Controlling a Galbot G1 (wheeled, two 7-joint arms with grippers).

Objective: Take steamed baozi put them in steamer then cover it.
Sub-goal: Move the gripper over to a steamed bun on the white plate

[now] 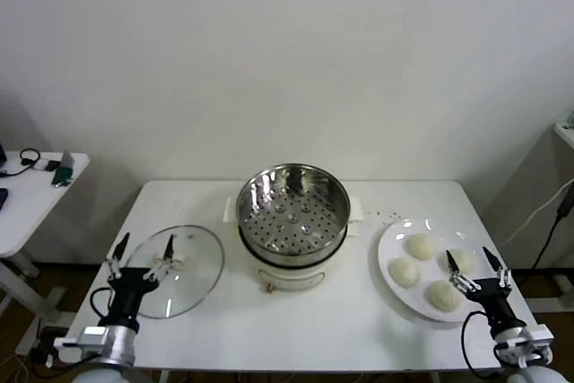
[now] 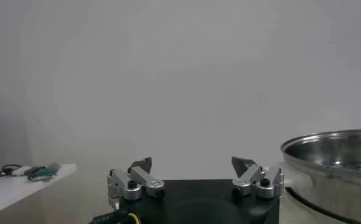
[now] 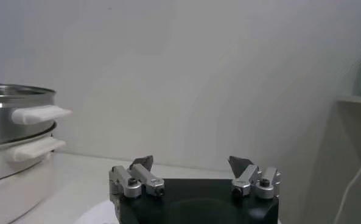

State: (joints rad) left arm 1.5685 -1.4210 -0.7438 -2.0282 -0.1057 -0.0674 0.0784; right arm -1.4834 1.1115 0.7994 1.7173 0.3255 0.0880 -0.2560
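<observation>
the four steamed baozi [image 1: 429, 270] sit on a white plate [image 1: 392, 238] at the right end of the worktop [image 1: 296, 329], just ahead of the right pincer [image 1: 479, 271], which hangs over the plate's near edge, open and empty. so the right arm is the nearer one. the steamer [image 1: 292, 213] stands mid-worktop, to the left of the buns, uncovered. the cover [image 1: 179, 270] lies flat left of it, under the open, empty left pincer [image 1: 141, 258].
</observation>
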